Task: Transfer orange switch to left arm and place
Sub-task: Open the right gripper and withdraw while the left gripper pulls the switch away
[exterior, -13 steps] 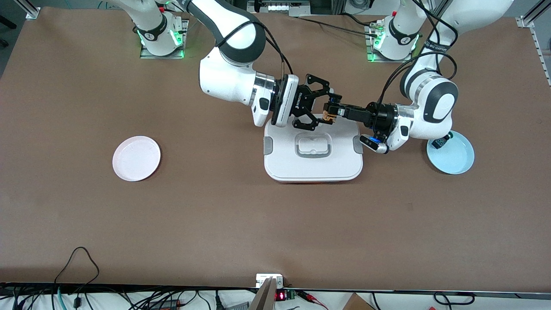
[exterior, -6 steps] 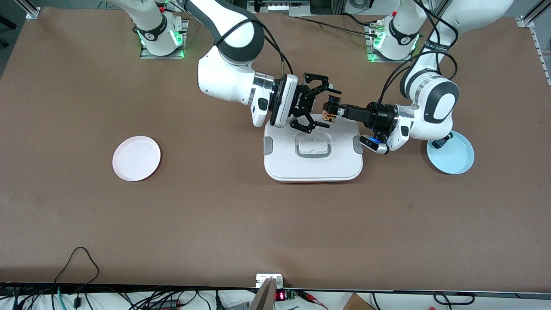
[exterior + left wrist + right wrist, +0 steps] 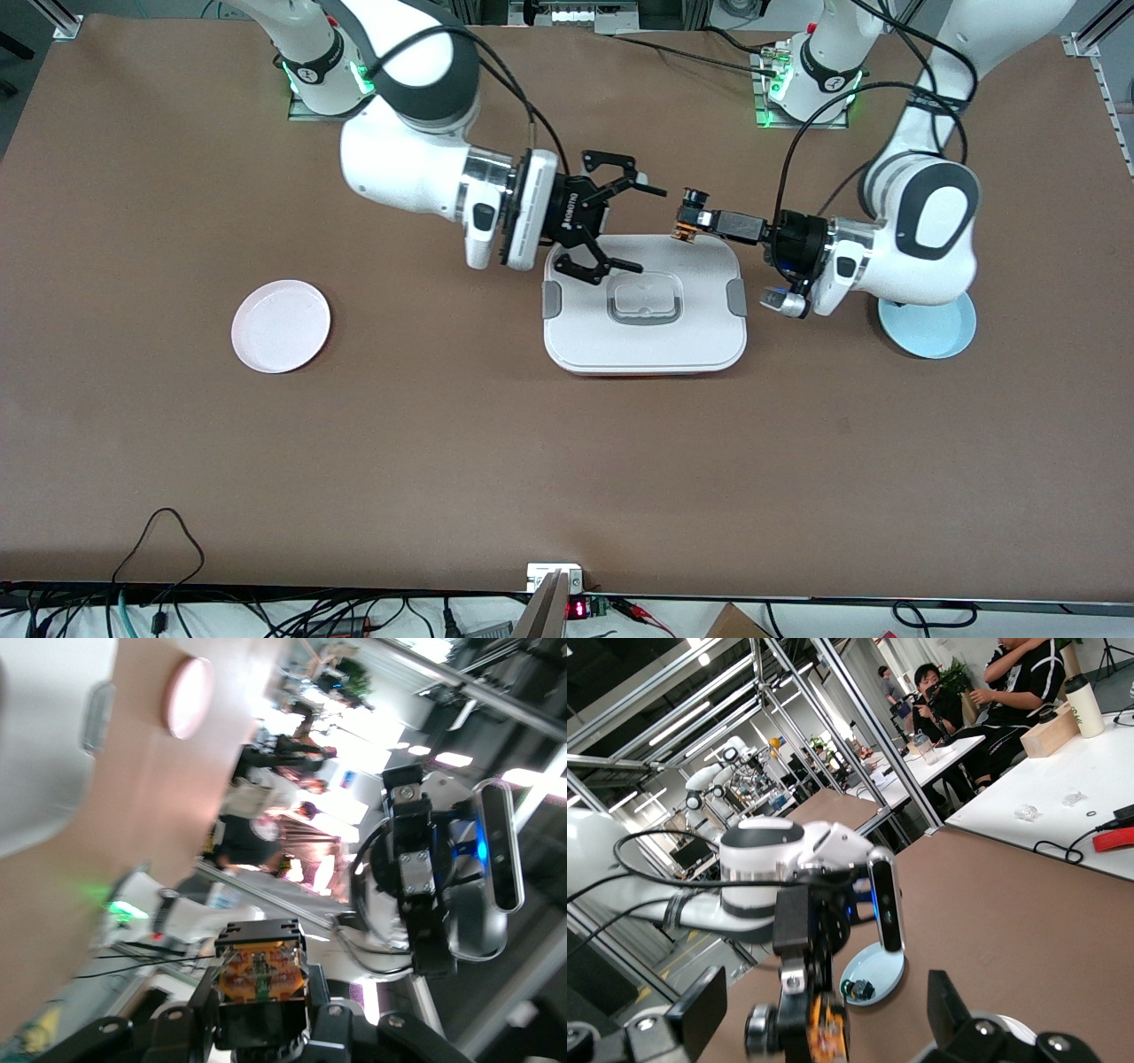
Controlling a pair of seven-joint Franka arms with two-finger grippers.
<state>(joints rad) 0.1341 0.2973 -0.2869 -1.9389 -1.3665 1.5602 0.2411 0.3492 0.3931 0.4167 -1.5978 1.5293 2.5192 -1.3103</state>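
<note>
- The box [image 3: 645, 307] is set mid-table, between a pink plate [image 3: 281, 325] and a blue plate [image 3: 930, 332].
- Over the box's farther edge, the orange switch [image 3: 683, 231] is pinched in the left gripper [image 3: 688, 215].
- The right gripper [image 3: 627, 227] is held beside it, fingers spread wide, nothing gripped.

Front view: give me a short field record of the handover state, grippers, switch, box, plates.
left gripper: shut on the tiny black-and-orange switch, over the box edge nearest the robots' bases
right gripper: open, empty, over the box, apart from the switch
box: large white lidded container with grey side clips, mid-table
pink round plate: toward the right arm's end
light blue round plate: toward the left arm's end, partly under the left arm
</note>
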